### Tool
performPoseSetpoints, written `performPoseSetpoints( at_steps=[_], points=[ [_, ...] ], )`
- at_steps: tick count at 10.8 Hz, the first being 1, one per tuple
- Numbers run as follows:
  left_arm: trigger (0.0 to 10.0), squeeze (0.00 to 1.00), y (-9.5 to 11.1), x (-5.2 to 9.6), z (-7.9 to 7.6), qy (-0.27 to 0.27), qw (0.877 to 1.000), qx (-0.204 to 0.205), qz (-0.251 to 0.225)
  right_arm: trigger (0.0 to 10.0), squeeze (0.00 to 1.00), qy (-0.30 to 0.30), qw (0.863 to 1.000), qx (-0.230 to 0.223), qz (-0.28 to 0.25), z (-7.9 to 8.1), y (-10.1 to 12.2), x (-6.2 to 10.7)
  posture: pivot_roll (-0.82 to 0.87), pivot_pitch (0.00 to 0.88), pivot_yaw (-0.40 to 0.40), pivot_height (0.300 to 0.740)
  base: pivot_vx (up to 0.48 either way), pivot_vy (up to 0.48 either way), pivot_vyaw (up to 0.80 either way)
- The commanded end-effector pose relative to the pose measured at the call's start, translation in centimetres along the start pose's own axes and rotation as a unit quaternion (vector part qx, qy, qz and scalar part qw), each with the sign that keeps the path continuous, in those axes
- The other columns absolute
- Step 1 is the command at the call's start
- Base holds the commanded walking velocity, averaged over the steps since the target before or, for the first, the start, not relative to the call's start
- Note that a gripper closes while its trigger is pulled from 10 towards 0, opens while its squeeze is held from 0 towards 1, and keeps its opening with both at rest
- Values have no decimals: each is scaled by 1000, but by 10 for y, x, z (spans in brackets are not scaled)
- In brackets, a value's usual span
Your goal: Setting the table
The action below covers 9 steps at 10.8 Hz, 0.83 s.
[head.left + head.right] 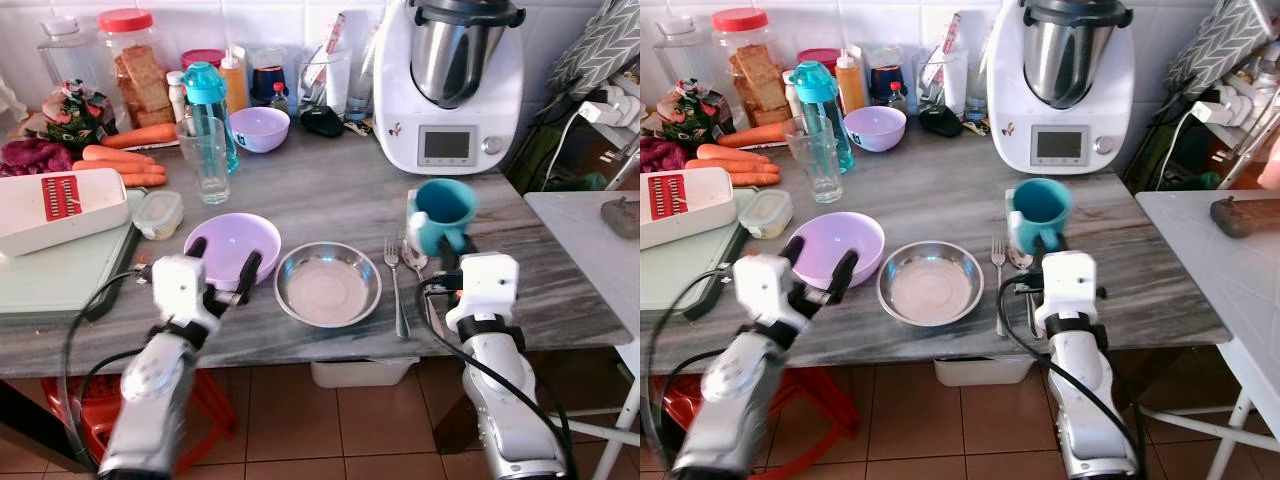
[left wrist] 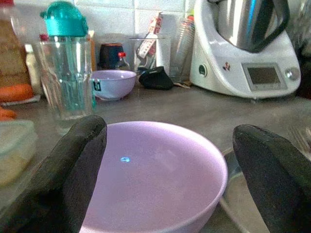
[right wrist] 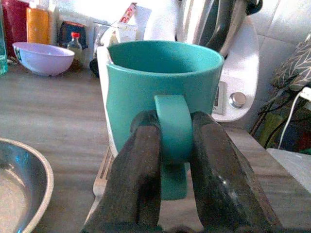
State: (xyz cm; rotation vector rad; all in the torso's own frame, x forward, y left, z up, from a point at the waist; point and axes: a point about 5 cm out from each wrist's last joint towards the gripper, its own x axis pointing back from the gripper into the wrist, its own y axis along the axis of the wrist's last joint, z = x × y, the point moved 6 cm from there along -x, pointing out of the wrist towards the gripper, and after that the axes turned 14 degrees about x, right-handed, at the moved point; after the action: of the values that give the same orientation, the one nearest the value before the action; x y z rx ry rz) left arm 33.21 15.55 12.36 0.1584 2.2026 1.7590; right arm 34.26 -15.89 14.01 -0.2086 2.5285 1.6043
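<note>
A lilac bowl (image 1: 232, 240) sits near the counter's front edge, and my left gripper (image 1: 222, 258) stands open with one black finger on each side of its near rim; its fingers (image 2: 73, 165) are apart from the bowl. Right of it lies a steel dish (image 1: 328, 285), then a fork (image 1: 396, 285) and a spoon (image 1: 415, 260). My right gripper (image 3: 176, 145) is shut on the handle of a teal mug (image 1: 443, 212), held upright just beyond the spoon. The mug does not touch the counter.
Behind stand a drinking glass (image 1: 205, 160), a teal bottle (image 1: 207, 100), a small lilac bowl (image 1: 259, 128) and a white food processor (image 1: 450, 80). A slicer (image 1: 60, 208), a lidded tub (image 1: 158, 213) and carrots (image 1: 125, 155) are on the left. A white side table (image 1: 590, 250) is on the right.
</note>
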Motion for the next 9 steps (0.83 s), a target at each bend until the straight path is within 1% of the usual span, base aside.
performPoseSetpoints(
  at_steps=[1,2,3,5,6,7,8,9],
  points=[
    [10000,0,9,2,1,-6,1000,-20,-11,10000,0,1,1000,2,-21,-7,10,-6,-5,1,-11,740,0,0,0],
    [10000,0,12,9,7,-10,999,-36,-8,10000,0,10,1000,10,-26,-10,11,-10,0,8,-13,740,0,0,0],
    [10000,0,16,16,8,-17,999,-48,-6,10000,0,12,999,13,-31,-13,13,-15,8,13,-17,740,0,0,0],
    [10000,0,14,25,5,-34,998,-59,5,10000,0,14,999,10,-36,-13,16,-23,15,17,-19,740,0,0,575],
    [10000,0,13,27,3,-39,998,-57,7,10000,0,16,999,10,-38,-12,18,-26,15,17,-19,740,0,0,681],
    [10000,0,12,27,1,-39,998,-53,6,10000,0,12,999,9,-41,-15,21,-33,9,23,-16,740,0,0,750],
    [10000,0,12,24,-4,-46,998,-51,5,10000,0,14,999,7,-43,-15,24,-38,5,28,-14,740,0,0,475],
    [10000,0,13,23,-8,-55,997,-53,4,10000,0,13,999,6,-44,-15,25,-43,2,30,-14,740,0,0,0]
  ],
)
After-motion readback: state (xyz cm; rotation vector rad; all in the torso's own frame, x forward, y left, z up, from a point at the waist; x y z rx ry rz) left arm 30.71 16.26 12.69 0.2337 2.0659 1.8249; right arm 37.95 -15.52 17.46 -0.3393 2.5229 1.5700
